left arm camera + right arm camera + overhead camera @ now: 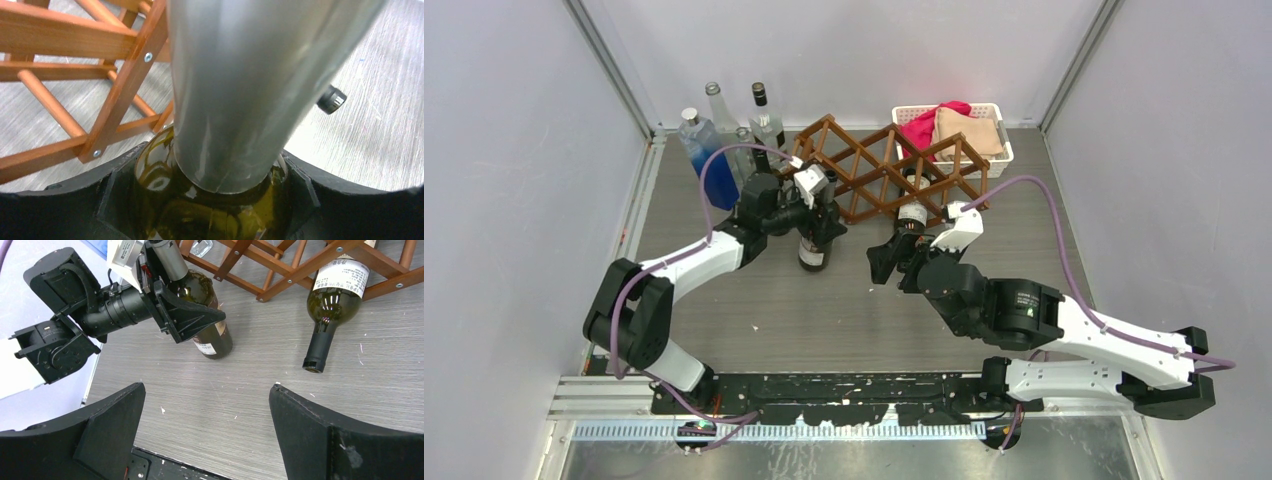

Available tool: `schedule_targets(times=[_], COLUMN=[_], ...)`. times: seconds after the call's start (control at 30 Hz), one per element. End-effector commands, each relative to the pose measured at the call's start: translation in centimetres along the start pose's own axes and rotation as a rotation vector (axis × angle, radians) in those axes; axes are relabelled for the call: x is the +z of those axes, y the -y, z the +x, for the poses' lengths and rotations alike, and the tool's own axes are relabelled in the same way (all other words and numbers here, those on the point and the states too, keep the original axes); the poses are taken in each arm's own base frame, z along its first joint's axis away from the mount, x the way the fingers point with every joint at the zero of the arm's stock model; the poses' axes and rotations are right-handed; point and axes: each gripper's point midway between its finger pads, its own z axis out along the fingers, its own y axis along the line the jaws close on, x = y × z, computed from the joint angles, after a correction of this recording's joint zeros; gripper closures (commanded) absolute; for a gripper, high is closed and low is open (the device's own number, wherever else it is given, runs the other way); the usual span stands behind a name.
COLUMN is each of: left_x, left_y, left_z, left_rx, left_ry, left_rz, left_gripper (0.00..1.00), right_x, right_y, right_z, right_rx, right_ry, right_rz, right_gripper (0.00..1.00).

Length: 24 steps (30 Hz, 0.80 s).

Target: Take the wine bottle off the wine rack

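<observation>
Dark-green wine bottle (210, 325) stands upright, seemingly on the table (824, 320), just in front of the wine rack (874, 165), pinched at its shoulder by the left gripper (816, 212). The right gripper (206, 387) hovers spread wide, empty. A skewed release could topple it against the second bottle (332, 295) lying in the rack.

white link shells on left arm (692, 262) and right arm (1114, 345), black joint housings, purple cable (707, 195) looping off each wrist, white camera block (809, 183) at left wrist, black ribbed triangular left gripper (817, 218), broad matte black right gripper (207, 390), black base rail (824, 395) under both bases
</observation>
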Motion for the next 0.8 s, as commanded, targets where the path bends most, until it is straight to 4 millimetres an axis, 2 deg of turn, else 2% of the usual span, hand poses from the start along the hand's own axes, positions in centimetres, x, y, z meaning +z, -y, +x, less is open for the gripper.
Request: schedule_targets(times=[0.0, 0.03, 0.17, 0.27, 0.4, 0.6, 0.77], left_x=[-0.6, -0.8, -1.6, -2.4, -3.3, -5.0, -6.6], left_y=[1.3, 1.6, 2.2, 2.4, 2.8, 3.0, 4.2], left_z=[-5.7, -5.6, -4.9, -4.1, -3.4, -3.3, -4.2], left_rx=[0.105, 0.107, 0.113, 0.126, 0.132, 0.115, 0.121], left_ry=[0.21, 0.211, 0.211, 0.201, 0.185, 0.168, 0.149], left_rz=[0.09, 0.102, 0.115, 0.12, 0.123, 0.108, 0.132], left_gripper=[0.32, 0.23, 0.16, 0.01, 0.0, 0.0, 0.0], right_x=[-0.3, -0.3, -0.5, -0.8, -0.9, -0.6, -0.5], right_y=[-0.6, -0.5, -0.3, -0.1, 0.1, 0.2, -0.1], right_z=[-2.3, -2.3, -2.8, -3.1, -3.1, -2.4, -2.0], right_rx=[0.063, 0.063, 0.062, 0.07, 0.081, 0.079, 0.073], right_ry=[0.061, 0.064, 0.074, 0.08, 0.081, 0.066, 0.051], right_rz=[0.012, 0.016, 0.026, 0.026, 0.022, 0.027, 0.023], right_gripper=[0.01, 0.01, 0.01, 0.0, 0.0, 0.0, 0.0])
